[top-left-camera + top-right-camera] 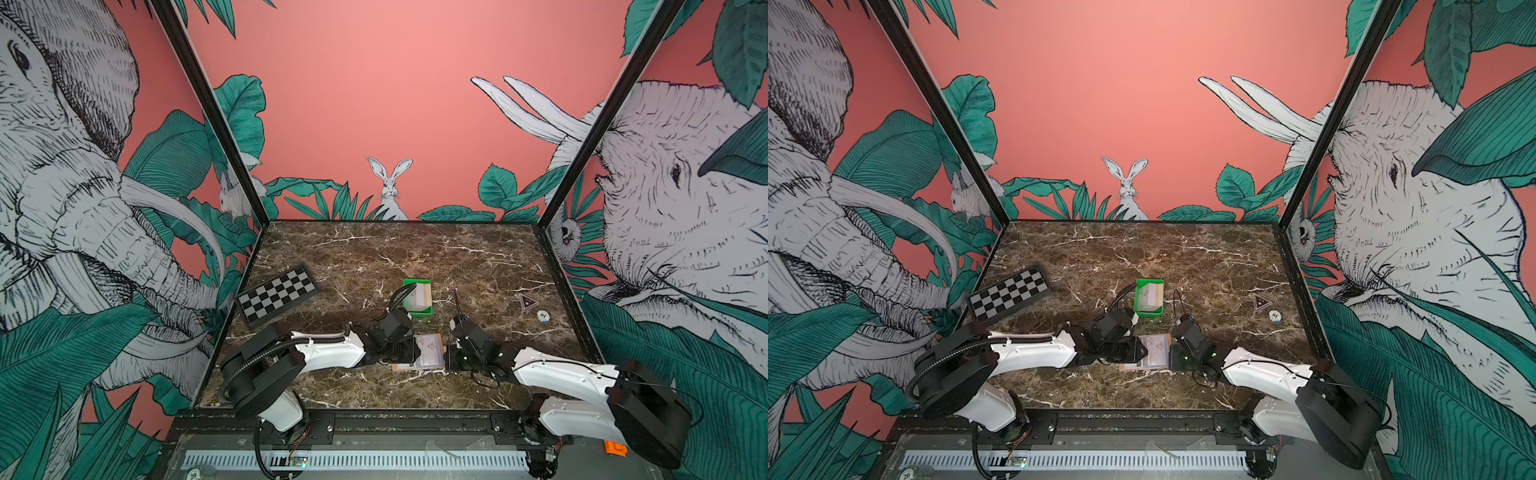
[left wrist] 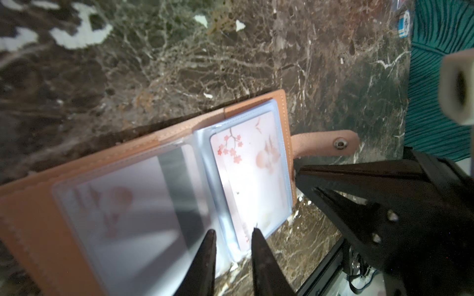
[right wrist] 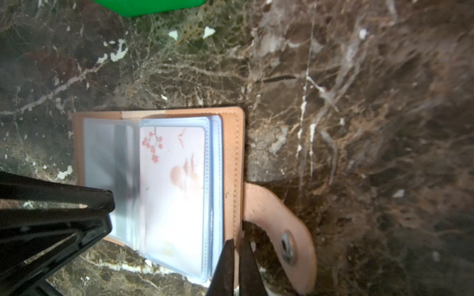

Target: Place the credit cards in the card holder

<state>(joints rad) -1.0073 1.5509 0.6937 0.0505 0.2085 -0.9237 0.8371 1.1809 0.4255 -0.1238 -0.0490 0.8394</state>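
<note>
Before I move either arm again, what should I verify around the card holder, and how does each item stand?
1. The card holder lies open: ok.
2. The blossom card sits inside a clear sleeve: ok.
3. The right gripper is shut on the holder's cover edge beside the strap: ok.
4. The left gripper is free of the sleeves: cannot tell; its jaws stand apart over their edge.
5. All cards loaded: not ok; loose cards wait in the green tray.

A dark brown marble-patterned bench [image 1: 415,249] with white veins sits inside 3 printed walls joined by 2 black corner posts [image 1: 208,104]. The back wall [image 1: 374,83] is salmon pink, with a white rabbit [image 1: 390,187] among green leaves. Each side wall shows a large sketched elephant [image 1: 62,187].
</note>
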